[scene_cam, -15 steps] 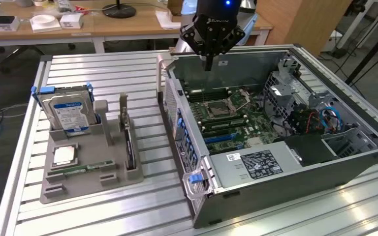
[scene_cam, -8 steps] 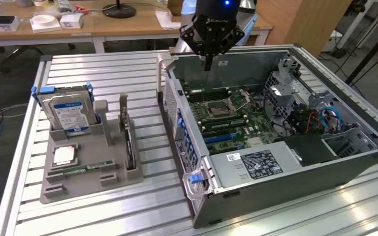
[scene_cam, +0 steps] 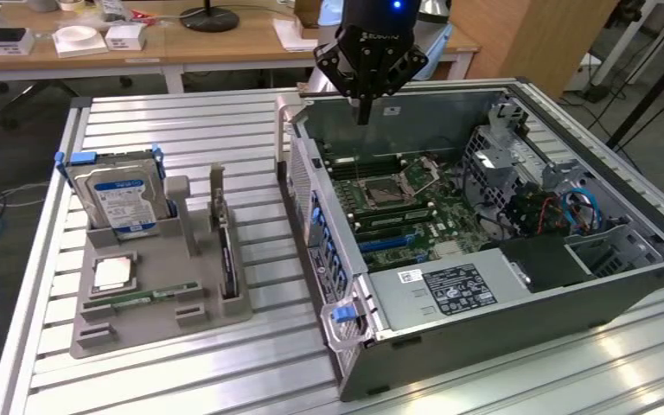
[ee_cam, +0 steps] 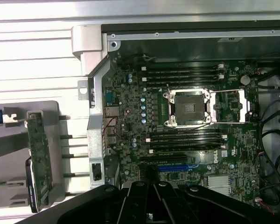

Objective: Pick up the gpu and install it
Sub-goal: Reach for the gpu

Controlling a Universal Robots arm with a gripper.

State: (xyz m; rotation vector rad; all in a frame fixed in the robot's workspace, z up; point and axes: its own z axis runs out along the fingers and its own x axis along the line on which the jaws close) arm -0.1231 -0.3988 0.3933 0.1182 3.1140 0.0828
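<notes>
The gpu (scene_cam: 228, 259) stands on its long edge in a slot of the grey holder (scene_cam: 159, 333), which rests on the slatted metal surface (scene_cam: 194, 130) toward the exterior view's left. Seen edge-on there, it is a very slim dark card. Its long axis runs from the far side of the surface toward the near side, roughly parallel to the side wall of the open computer case (scene_cam: 643, 285) just beside the holder. In the wrist view the gpu (ee_cam: 39, 154) shows a green circuit side and a dark face.

On the same holder a silver hard drive (scene_cam: 118, 194) with a blue label stands upright, farther toward the exterior view's left. A slim RAM stick (scene_cam: 148, 296) stands on its long edge near the holder's front.

The pincer (scene_cam: 363, 115) hangs over the open inside of the case, above the motherboard (scene_cam: 407, 203). Its jaws are closed together and hold nothing. The gpu lies well apart from it, toward the exterior view's left and nearer that camera, with the case wall between the 2. The card has not been lifted, and the pincer touches nothing.
</notes>
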